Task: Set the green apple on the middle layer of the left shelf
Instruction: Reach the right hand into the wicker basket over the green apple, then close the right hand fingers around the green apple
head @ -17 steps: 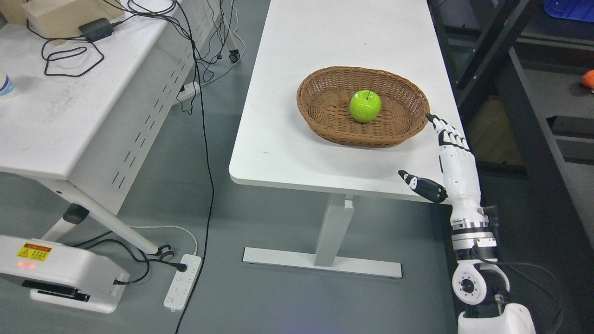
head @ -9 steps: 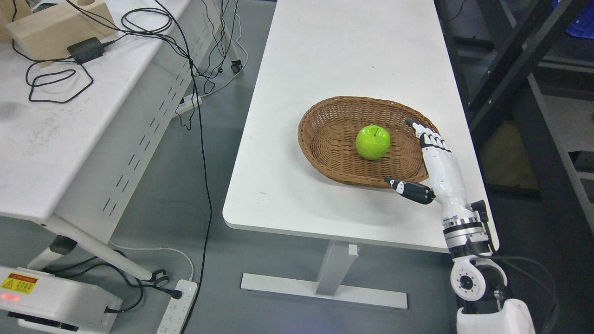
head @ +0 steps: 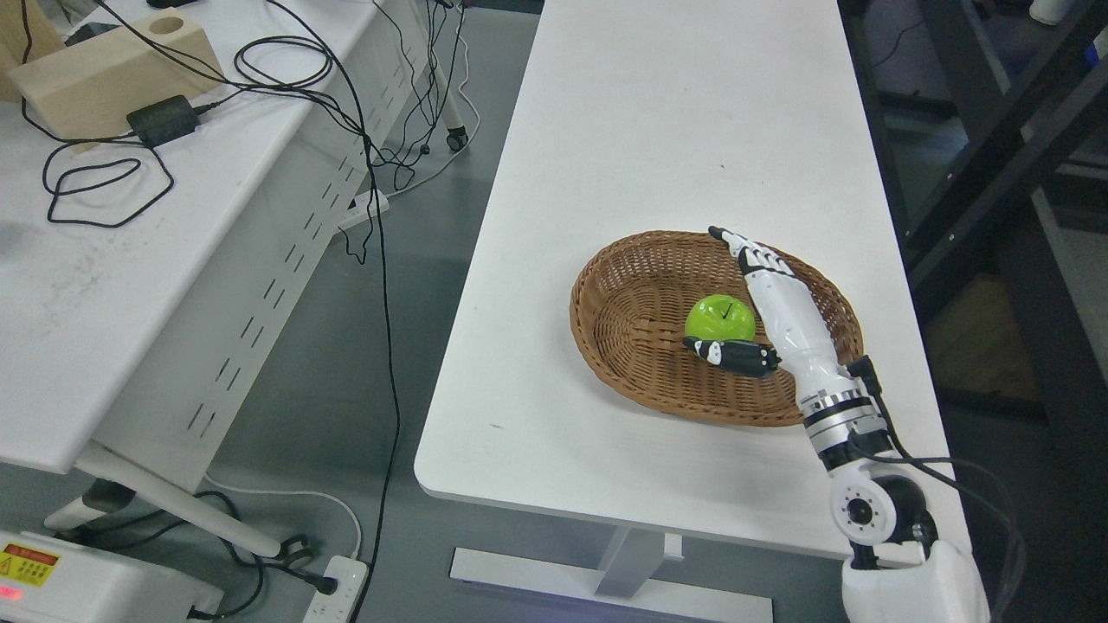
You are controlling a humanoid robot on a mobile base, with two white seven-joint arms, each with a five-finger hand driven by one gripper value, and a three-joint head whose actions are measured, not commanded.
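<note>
The robot's right hand (head: 766, 298) reaches into a wicker basket (head: 623, 346) on a white table (head: 658, 130), its fingers (head: 749, 253) held straight and spread toward 11 o'clock, its dark-tipped thumb (head: 727, 353) thrust out toward 9 o'clock. The hand is open and clasps nothing. The green apple (head: 717, 318) sits on the basket floor in the crook between thumb and palm, at the hand's 9 o'clock, just beside the palm and perhaps touching it; the thumb crosses in front of the fruit's lower edge. The apple is round with no long axis, its stem upward, so the grip appears to turn only on the fingers curling leftward around it. The basket's long axis runs from 10 to 4 o'clock, with the apple near its middle. The right arm enters from the lower right; no left arm is in view, which leaves this hand the only one placed for the pick. Dark shelf frames (head: 995, 130) stand at the table's 3 o'clock. At 9 o'clock, a second table (head: 86, 285) carries black cables (head: 95, 177) and a wooden block (head: 108, 69). The shelf's middle layer cannot be identified from here.
</note>
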